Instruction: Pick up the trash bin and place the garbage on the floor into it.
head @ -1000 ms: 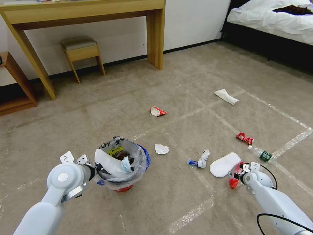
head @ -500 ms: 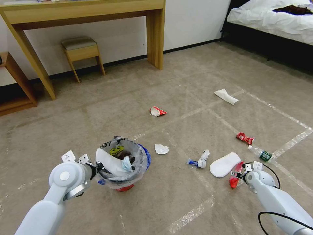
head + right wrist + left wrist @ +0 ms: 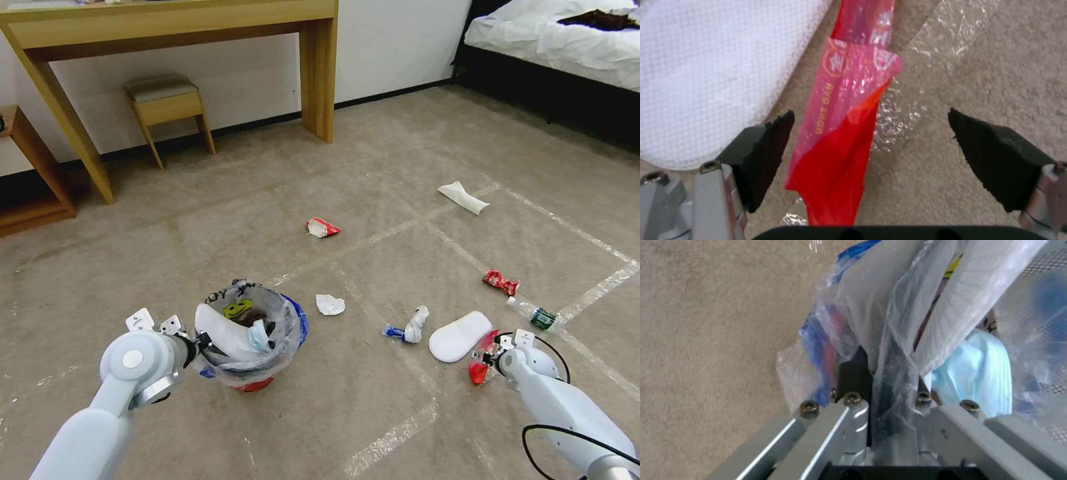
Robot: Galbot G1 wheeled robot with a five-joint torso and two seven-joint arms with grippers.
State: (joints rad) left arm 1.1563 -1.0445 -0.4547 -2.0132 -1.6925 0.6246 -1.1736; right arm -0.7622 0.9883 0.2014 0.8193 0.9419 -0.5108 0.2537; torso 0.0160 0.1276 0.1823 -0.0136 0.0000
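Observation:
The trash bin [image 3: 250,333], a small red bucket lined with a clear bag, holds a white slipper and a blue mask. My left gripper [image 3: 200,347] is shut on its rim and bag [image 3: 889,373]. Whether the bin is off the floor I cannot tell. My right gripper [image 3: 485,357] is open low over the carpet, its black pads [image 3: 769,150] on either side of a red wrapper [image 3: 840,140] that lies beside a white slipper [image 3: 460,335]. More garbage lies around: twisted paper [image 3: 410,327], crumpled paper [image 3: 330,305], another red wrapper [image 3: 500,281], a small bottle [image 3: 537,315].
Farther off lie a red-and-white wrapper [image 3: 323,228] and a white piece [image 3: 463,197]. A wooden desk [image 3: 313,73] and stool [image 3: 167,100] stand by the back wall. A bed [image 3: 560,40] is at the far right. Shiny tape lines [image 3: 393,437] cross the carpet.
My left arm and the bin have barely moved. The right gripper has stayed open over the red wrapper, almost still.

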